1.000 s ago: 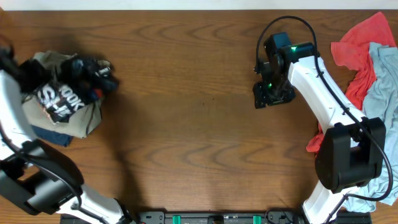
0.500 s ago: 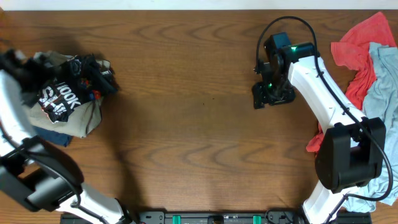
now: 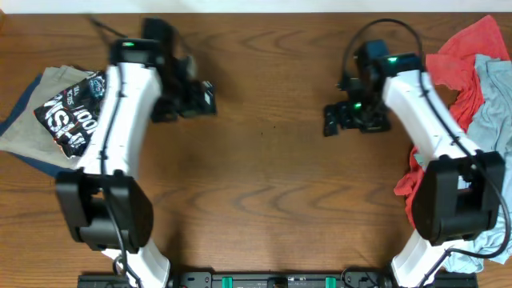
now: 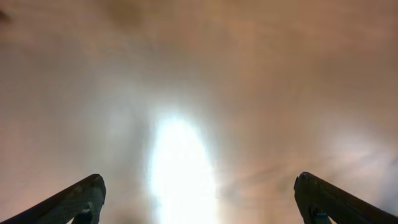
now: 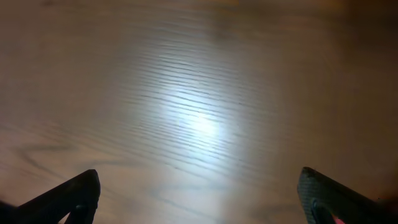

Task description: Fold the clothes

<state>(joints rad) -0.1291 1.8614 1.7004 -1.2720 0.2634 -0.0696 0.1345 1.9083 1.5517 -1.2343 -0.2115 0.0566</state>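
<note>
- Jaws of our left gripper are spread wide, with nothing between them. We see only the bare wood of the table under them.
- Jaws of our right gripper are spread wide too, and they hold nothing.
- Our black jersey with white letters lies in a small heap at the table's left edge, on top of tan trousers.
- Our left gripper hangs over the table, left of its middle, near the jersey but not touching it.
- Our right gripper hangs over the table's far right part, near a red garment and a light-blue garment.
</note>
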